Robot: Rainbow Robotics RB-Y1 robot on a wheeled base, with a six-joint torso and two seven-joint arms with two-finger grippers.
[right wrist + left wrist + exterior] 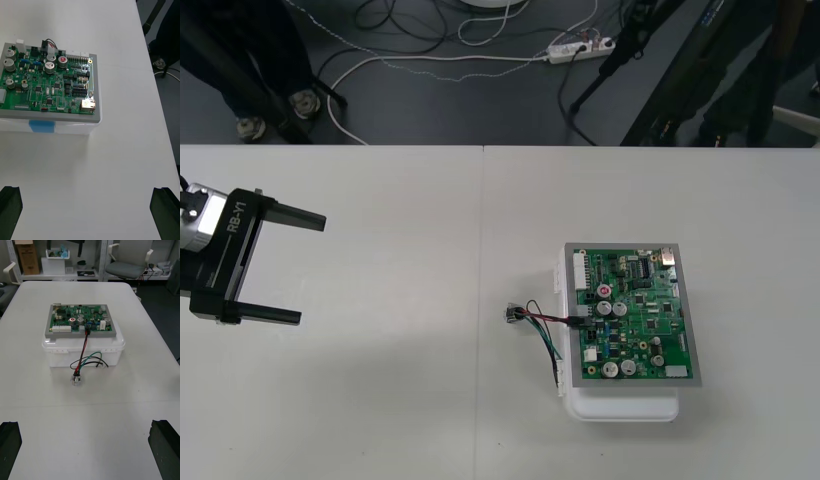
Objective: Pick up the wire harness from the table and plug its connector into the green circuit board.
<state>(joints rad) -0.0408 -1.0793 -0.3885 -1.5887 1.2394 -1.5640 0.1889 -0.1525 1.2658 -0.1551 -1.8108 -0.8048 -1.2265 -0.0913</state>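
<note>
Left gripper [312, 268]: wide open, empty.
Right gripper [89, 206]: likewise, facing the green circuit board [48, 86].
Wire harness [84, 351]: ahead of left gripper; plug [88, 331] apparently seated in board.
Handling: light, limp; hold the rigid plug.

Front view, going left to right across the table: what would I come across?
Open left gripper → round metal socket → thin wires → green circuit board.
</note>
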